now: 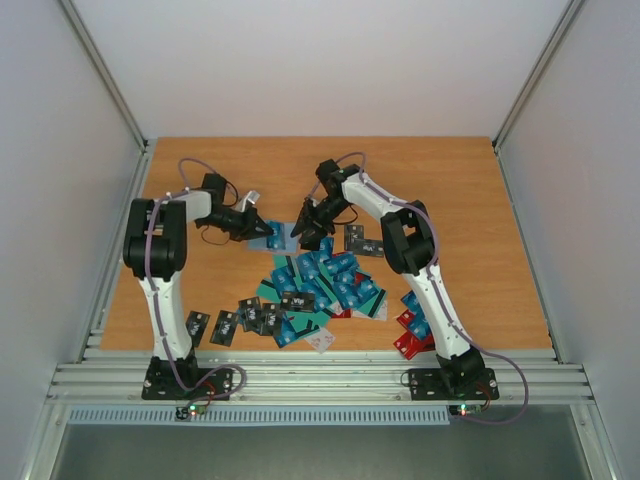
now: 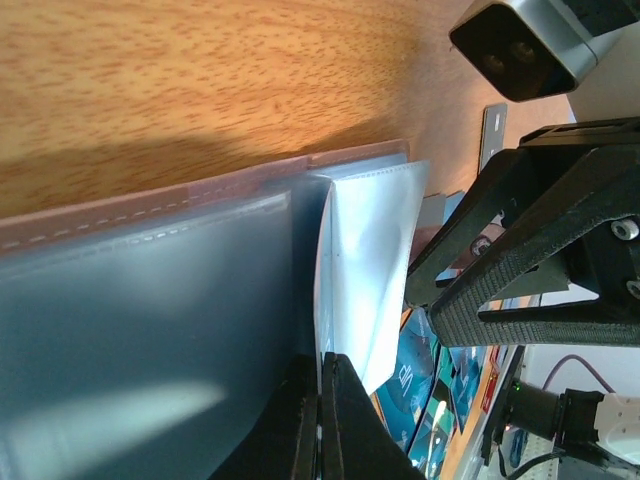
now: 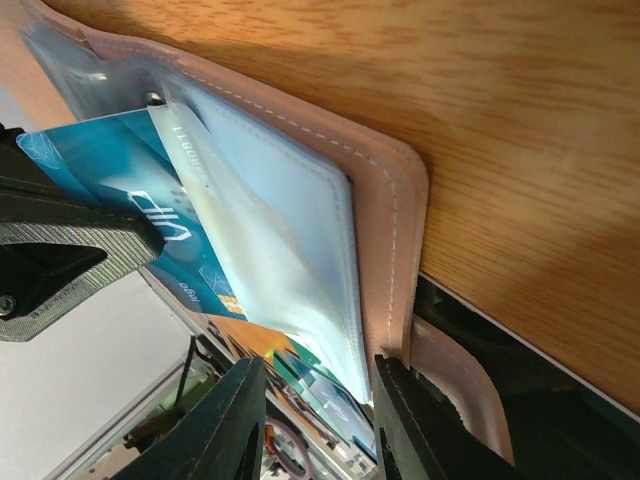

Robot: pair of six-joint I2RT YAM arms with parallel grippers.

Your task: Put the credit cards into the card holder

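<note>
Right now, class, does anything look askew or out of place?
A blue card juts at a slant from a clear sleeve of the card holder, only partly in; many of the other credit cards lie in a heap.

Bright light; blurry, glare-streaked close-ups

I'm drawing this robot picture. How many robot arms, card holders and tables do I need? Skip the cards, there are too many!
Robot arms: 2 (left arm, right arm)
Card holder: 1
Table: 1
Total: 4
</note>
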